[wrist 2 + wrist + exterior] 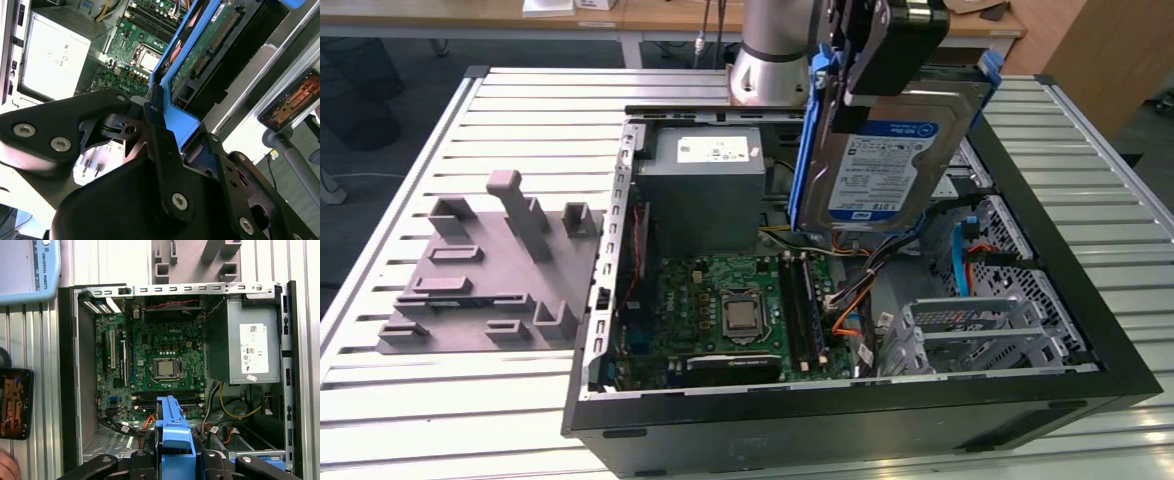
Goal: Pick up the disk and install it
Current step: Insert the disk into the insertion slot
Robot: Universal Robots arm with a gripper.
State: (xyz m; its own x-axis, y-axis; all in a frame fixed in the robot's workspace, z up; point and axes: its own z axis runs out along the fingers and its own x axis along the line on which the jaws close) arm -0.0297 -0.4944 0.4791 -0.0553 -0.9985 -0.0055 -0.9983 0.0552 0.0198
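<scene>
Underneath, slatted metal table (520, 110); wooden desk (654, 15) behind; disk (887, 170) in tool (878, 80).

the disk (891, 160), silver with blue-framed label, hangs upright on edge.

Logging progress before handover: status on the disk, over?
Gripper shut on the disk, by its blue carrier. Disk upright, in the air over the open case, not seated. Loose cables below it.
</scene>
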